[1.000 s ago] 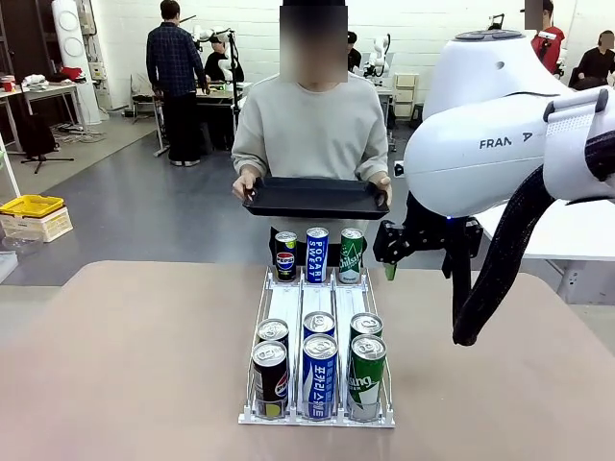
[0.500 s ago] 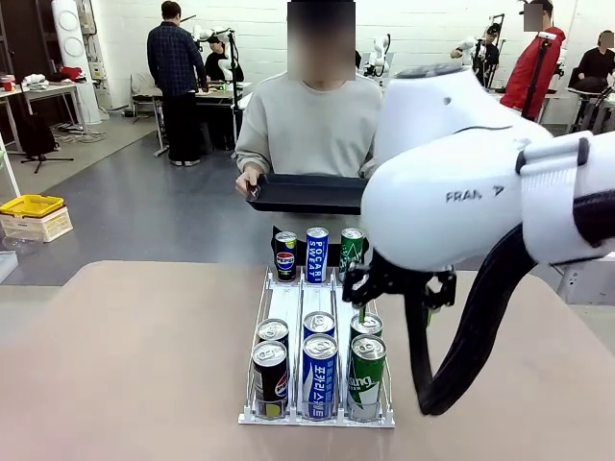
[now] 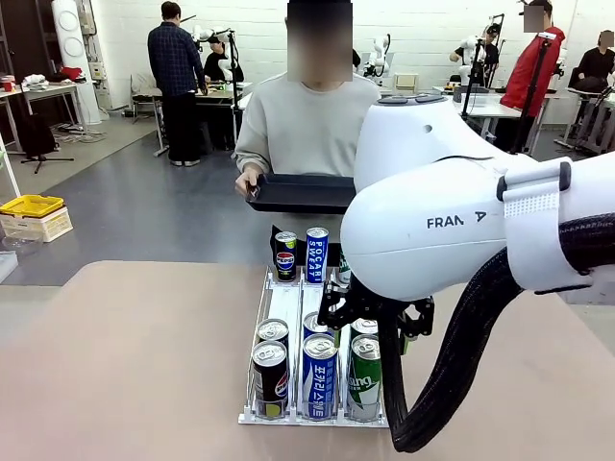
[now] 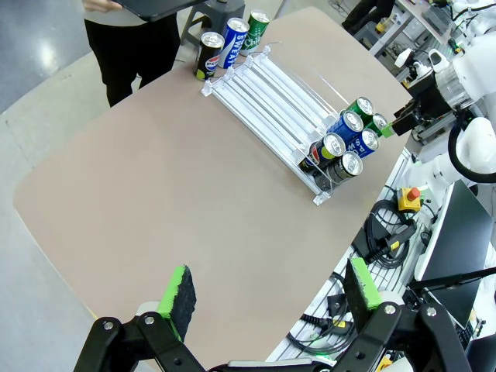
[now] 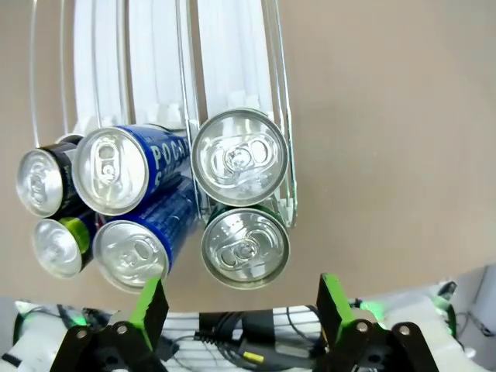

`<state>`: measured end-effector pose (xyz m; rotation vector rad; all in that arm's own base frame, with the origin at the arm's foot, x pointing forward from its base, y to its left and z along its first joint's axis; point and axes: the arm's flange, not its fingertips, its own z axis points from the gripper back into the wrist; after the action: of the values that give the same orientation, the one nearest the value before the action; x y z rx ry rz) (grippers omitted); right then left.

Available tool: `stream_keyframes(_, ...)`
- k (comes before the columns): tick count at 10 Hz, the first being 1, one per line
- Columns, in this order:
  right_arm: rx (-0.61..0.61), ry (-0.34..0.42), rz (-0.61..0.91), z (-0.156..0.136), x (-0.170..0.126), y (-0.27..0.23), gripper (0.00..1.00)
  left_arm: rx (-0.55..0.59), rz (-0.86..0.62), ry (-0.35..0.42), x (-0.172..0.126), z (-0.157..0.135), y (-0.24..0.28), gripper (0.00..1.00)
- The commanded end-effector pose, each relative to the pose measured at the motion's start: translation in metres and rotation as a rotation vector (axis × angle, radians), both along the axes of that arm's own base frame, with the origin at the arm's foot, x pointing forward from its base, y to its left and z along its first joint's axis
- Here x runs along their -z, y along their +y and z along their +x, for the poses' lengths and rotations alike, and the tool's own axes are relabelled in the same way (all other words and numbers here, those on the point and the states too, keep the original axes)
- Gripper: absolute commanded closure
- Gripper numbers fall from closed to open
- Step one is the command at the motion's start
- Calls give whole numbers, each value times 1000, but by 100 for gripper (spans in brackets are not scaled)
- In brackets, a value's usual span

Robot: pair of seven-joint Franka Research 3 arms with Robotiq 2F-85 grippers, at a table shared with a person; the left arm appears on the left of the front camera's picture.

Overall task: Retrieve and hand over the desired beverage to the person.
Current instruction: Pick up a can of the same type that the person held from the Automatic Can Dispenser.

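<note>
A white wire rack (image 3: 288, 305) holds three lanes of cans: black Pepsi cans (image 3: 270, 377), blue Pocari cans (image 3: 319, 375) and green cans (image 3: 364, 376) at the near end, with one of each at the far end. My right gripper (image 3: 373, 325) hangs open just above the near green cans. In the right wrist view the right gripper (image 5: 242, 302) looks straight down on the two green-lane can tops (image 5: 239, 156), with nothing between its fingers. The person (image 3: 306, 125) stands at the far side holding a black tray (image 3: 293, 192). My left gripper (image 4: 271, 291) is open, high above the table.
The brown table (image 3: 125, 365) has free room left of the rack. The right arm's white body (image 3: 442, 230) covers the rack's far right and part of the tray. Other people and work tables are far behind the person.
My right arm has swung in from the far right toward the near end of the rack, coming down over the green cans. The person keeps holding the tray.
</note>
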<state>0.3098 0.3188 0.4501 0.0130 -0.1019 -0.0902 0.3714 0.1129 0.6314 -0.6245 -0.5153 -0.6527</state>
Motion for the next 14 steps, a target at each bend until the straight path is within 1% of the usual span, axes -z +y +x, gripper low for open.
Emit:
stream_keyframes(1,-9,-18,7,7,10,-8,0,10,-13,-8,0,-1,2,0)
stream_keyframes(2,-37,-21,-7,9,11,-10,0,10,-13,-8,0,-1,2,0)
stream_keyframes(3,-100,-32,-20,9,12,-12,0,10,-13,-8,0,-1,2,0)
stream_keyframes(4,-131,-29,-26,10,14,-14,0,10,-13,-8,0,-1,2,0)
stream_keyframes(6,-161,-21,-31,11,16,-15,0,10,-13,-8,0,-1,2,0)
stream_keyframes(12,-155,14,-14,21,24,-19,0,10,-13,-8,0,-1,2,0)
stream_keyframes(14,-161,37,-11,23,29,-17,0,10,-13,-8,0,-1,2,0)
